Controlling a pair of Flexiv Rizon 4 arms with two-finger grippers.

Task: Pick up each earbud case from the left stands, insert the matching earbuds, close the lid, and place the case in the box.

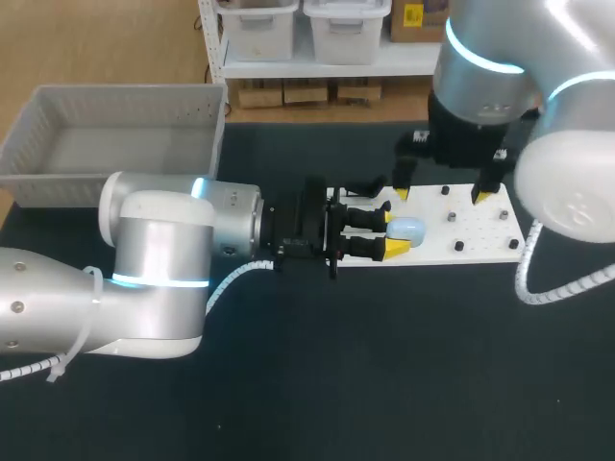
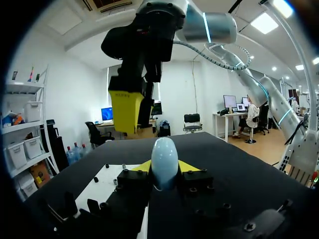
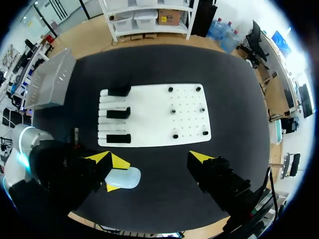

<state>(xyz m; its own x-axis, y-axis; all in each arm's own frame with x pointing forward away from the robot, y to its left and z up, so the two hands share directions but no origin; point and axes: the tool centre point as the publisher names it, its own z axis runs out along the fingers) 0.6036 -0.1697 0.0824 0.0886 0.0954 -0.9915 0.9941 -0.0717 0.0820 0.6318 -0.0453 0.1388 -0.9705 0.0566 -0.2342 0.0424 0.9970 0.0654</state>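
Left end effector (image 1: 397, 233) clamping pale-blue earbud case (image 1: 409, 229), right end effector (image 1: 440, 194) spread wide

Left arm (image 1: 154, 259) comes in low from the left, wrist stretched out level toward the middle. The left gripper (image 1: 392, 233) is clamped on the pale blue earbud case (image 1: 407, 229), one yellow tip on each flank. Right arm (image 1: 567, 182) hangs from the right, wrist pointing straight down. The right gripper (image 1: 440, 194) is spread wide, holding nothing, apparently just above the left's tips, though the height is hard to judge.
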